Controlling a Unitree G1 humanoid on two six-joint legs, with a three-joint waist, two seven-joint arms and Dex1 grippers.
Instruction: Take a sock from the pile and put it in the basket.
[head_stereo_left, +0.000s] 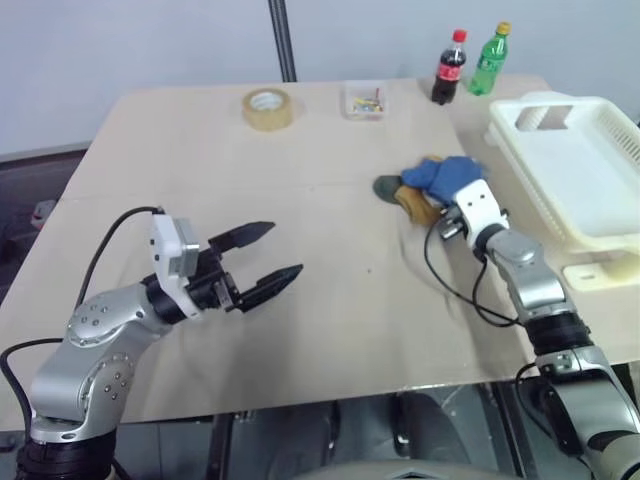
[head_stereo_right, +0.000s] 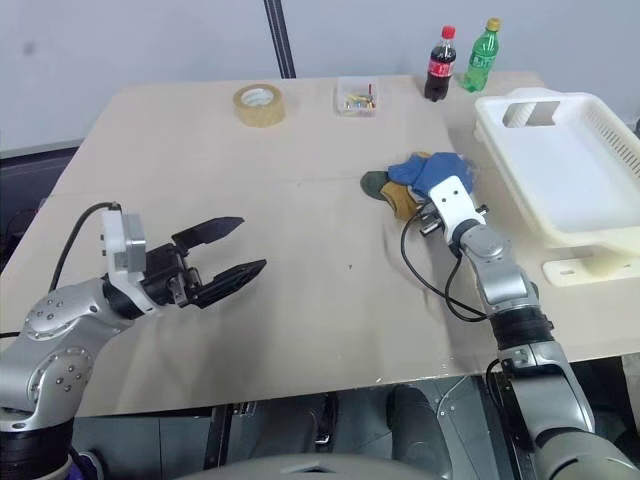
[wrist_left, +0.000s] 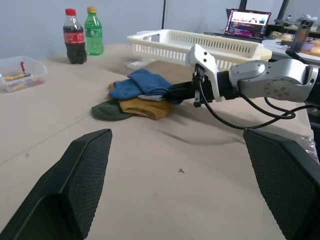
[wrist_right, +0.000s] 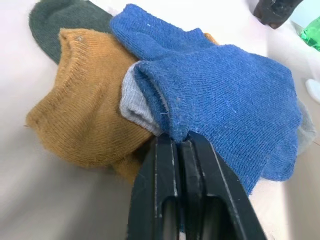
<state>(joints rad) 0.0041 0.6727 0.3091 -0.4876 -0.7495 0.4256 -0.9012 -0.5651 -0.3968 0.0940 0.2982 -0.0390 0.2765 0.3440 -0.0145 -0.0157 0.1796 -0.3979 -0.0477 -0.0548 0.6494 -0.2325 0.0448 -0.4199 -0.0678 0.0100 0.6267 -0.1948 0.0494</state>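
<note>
Royal-blue knit, soft and limp: the sock (wrist_right: 220, 85) lay on top of the pile (head_stereo_left: 425, 188), just beside the near long wall of the basket (head_stereo_left: 590, 165). Judged light, floppy, not slippery and in no way fragile; likely to drape and stretch when lifted rather than keep shape. Best taken by a folded edge or cuff, pinched shallow so that the light grey sock (wrist_right: 134, 102) underneath stays behind. Could drag the mustard-yellow sock (wrist_right: 82, 105), pressed against its underside on the side away from the basket. Dark green sock (wrist_left: 107, 110) lay farthest from the basket, half under the yellow one.

Right gripper (wrist_right: 182, 142) pressed into the pile's near edge, fingers closed almost flat together with a fold of the blue sock's hem nipped between the tips. Grip looked thin, only a small bite of fabric, so judged liable to slip free on a fast lift. Whether any grey fabric was caught as well could not be told.

Left gripper (head_stereo_left: 262, 262) hung well away from the basket, over bare table (head_stereo_left: 200, 150), fingers spread wide, holding nothing and touching nothing.
</note>
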